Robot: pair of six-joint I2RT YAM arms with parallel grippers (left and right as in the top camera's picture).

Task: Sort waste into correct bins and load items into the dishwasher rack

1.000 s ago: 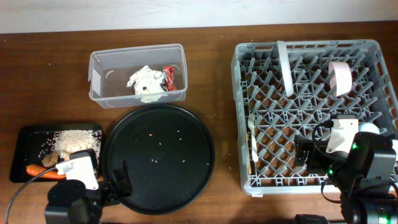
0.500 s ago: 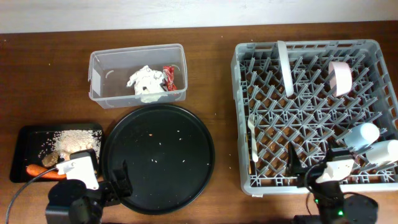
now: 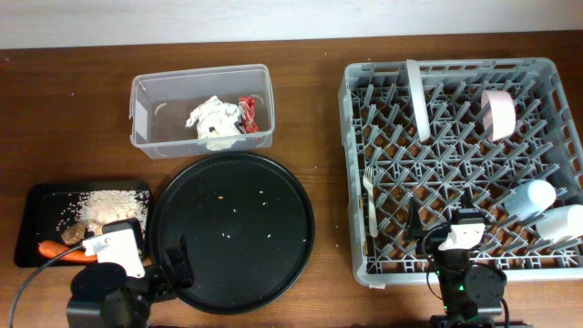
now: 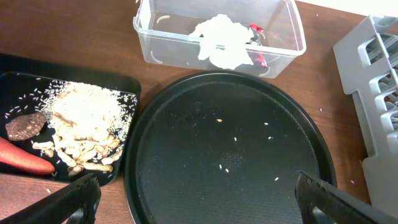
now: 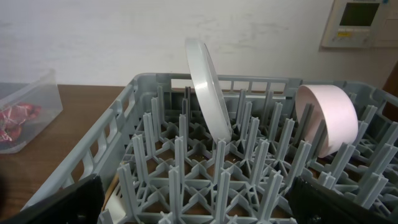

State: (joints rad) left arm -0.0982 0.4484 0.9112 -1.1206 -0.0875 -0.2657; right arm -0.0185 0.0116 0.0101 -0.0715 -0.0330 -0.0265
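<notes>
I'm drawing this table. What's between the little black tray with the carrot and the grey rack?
A big round black tray, then a strip of bare table. The overhead view shows it.

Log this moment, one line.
left fingers open | right fingers open | plate, bowl, blue cup, white cup, fork in rack | tissue, wrapper in tub

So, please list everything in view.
rack: 1, grey, right
plate: 1, white, rack
bowl: 1, pink, rack
blue cup: 1, blue, rack
white cup: 1, white, rack
fork: 1, white, rack
tub: 1, clear, top left
tissue: 1, white, tub
wrapper: 1, red, tub
small tray: 1, black, left
scraps: pile, beige, small tray
carrot: 1, orange, small tray
lump: 1, brown, small tray
round tray: 1, black, centre
left gripper: 1, black, open
right gripper: 1, black, open
</notes>
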